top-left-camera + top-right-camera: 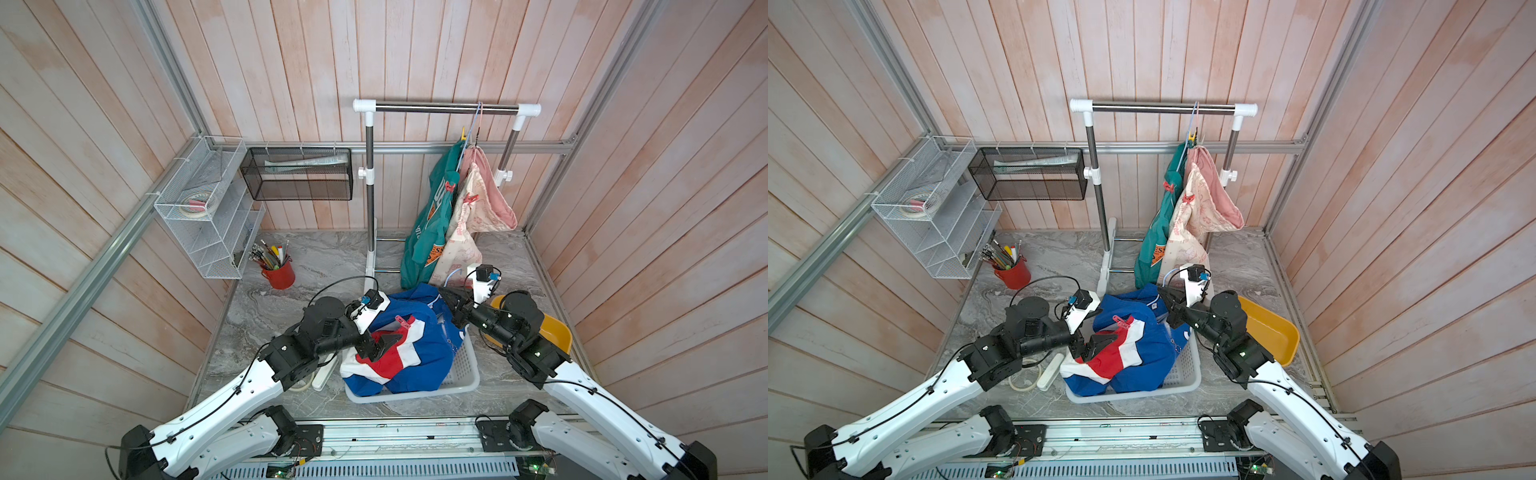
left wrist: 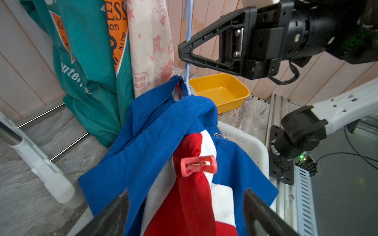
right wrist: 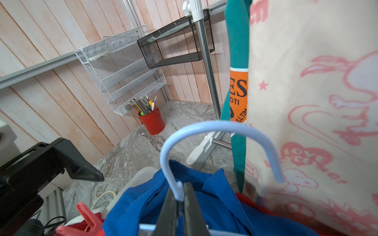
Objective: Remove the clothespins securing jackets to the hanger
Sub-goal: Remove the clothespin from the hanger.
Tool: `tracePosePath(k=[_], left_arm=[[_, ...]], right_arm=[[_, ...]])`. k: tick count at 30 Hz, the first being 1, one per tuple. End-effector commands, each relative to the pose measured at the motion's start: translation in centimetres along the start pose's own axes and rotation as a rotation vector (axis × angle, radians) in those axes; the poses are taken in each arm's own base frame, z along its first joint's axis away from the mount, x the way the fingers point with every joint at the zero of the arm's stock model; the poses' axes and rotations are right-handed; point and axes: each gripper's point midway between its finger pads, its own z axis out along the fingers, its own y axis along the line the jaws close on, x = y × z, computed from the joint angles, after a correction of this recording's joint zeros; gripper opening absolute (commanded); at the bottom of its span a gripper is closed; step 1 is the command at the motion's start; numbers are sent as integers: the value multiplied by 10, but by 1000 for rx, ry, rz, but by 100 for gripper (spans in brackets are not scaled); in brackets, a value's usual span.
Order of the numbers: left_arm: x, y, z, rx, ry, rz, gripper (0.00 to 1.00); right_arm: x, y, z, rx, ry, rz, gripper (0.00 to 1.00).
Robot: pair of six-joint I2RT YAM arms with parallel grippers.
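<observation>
Your L gripper [image 2: 185,194] is wide open and empty. The clothespin [image 2: 198,165] sits just ahead of its jaws, clipped on the blue jacket [image 2: 147,143]. R gripper [image 3: 180,189] is pinched tight on the hanger [image 3: 204,126] neck.

Two eyes up high, one eye on each wrist.
In both top views the camera sits high over the robot, looks down and toward the back, and sees the whole floor [image 1: 324,257] and the clothes rack [image 1: 446,109]. The left wrist camera is low and very near the blue jacket [image 2: 153,132], looking across it to the yellow tub [image 2: 225,92] and the right gripper [image 2: 182,53]. The right wrist camera is very near the blue hanger [image 3: 214,124], looking toward the far corner with the red pencil cup [image 3: 153,122]. Both wrist views share the blue jacket, the teal jacket [image 2: 92,71] and the cream jacket [image 2: 151,40].
</observation>
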Motion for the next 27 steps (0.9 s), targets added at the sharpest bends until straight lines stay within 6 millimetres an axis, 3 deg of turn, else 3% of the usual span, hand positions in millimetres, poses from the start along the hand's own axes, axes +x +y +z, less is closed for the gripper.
tracePosePath(k=[1,8,21,27], left_arm=[[-15,-15,0,102,-19,-9,88],[-23,-2,13,52,-3,-47,77],[-18,12,24,-3,58,-90,50],[-18,18,26,-34,61,-114,32]], right_arm=[[-3,2,-2,-2,-6,-4,0],[-3,2,-1,-2,-10,-7,0],[-3,0,-1,9,-18,-10,0],[-2,-2,1,15,-16,-4,0]])
